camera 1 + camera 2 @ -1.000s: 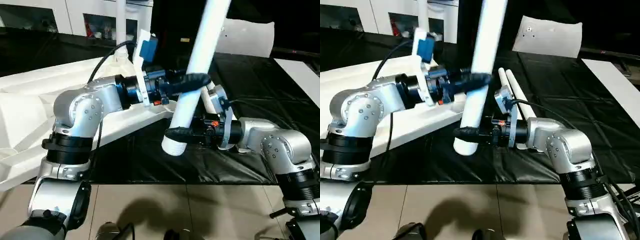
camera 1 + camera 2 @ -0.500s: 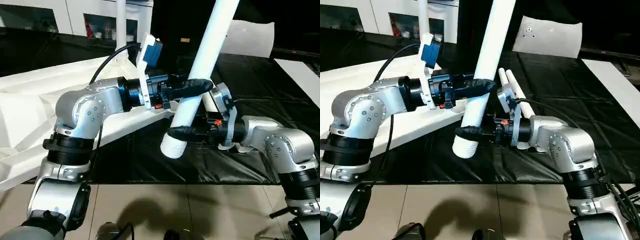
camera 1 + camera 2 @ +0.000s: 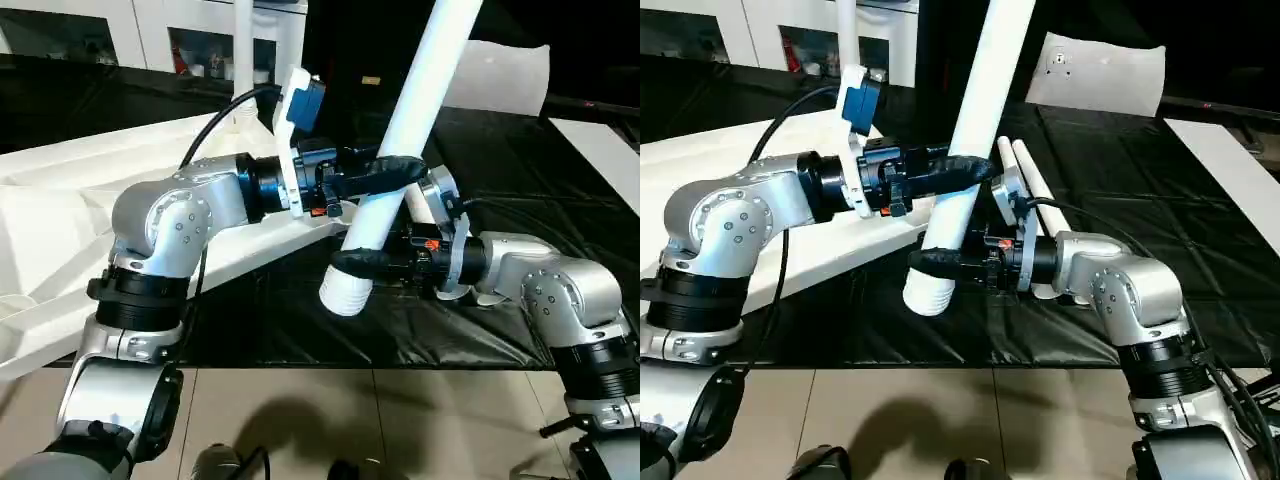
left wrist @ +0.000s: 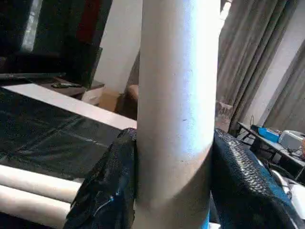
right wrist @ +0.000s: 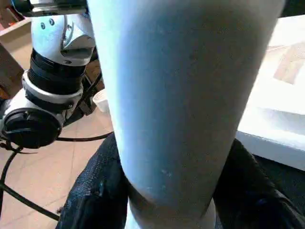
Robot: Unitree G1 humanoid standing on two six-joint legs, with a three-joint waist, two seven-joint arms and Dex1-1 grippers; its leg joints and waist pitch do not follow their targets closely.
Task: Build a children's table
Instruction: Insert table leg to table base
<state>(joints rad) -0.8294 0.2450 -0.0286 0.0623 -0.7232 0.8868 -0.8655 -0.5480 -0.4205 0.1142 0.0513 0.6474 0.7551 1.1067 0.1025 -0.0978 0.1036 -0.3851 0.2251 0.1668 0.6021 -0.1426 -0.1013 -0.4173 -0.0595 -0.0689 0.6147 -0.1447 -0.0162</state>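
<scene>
A long white table leg (image 3: pixel 400 150) slants up over the black mat, thick ribbed end low and top out of the picture. My left gripper (image 3: pixel 385 172) is shut on its middle, black fingers (image 4: pixel 107 181) pressed to both sides. My right gripper (image 3: pixel 358 262) clasps the same leg near its thick end, fingers (image 5: pixel 95 191) tight against both sides. The white tabletop (image 3: pixel 60 200) lies underside up at the left, with one leg (image 3: pixel 242 50) standing at its far corner. Two more legs (image 3: pixel 1030 180) lie side by side on the mat behind my right arm.
A black mat (image 3: pixel 500 330) covers the work surface; tiled floor (image 3: pixel 400 420) runs along the front. A white cabinet (image 3: pixel 150 40) with dark compartments stands at the back left, a white pillow-like slab (image 3: pixel 500 75) at the back right, a white edge (image 3: pixel 600 150) at far right.
My right gripper's fingers have drawn in onto the leg's thick end. The leg has tilted a little further, its top going right. My left gripper keeps its hold.
</scene>
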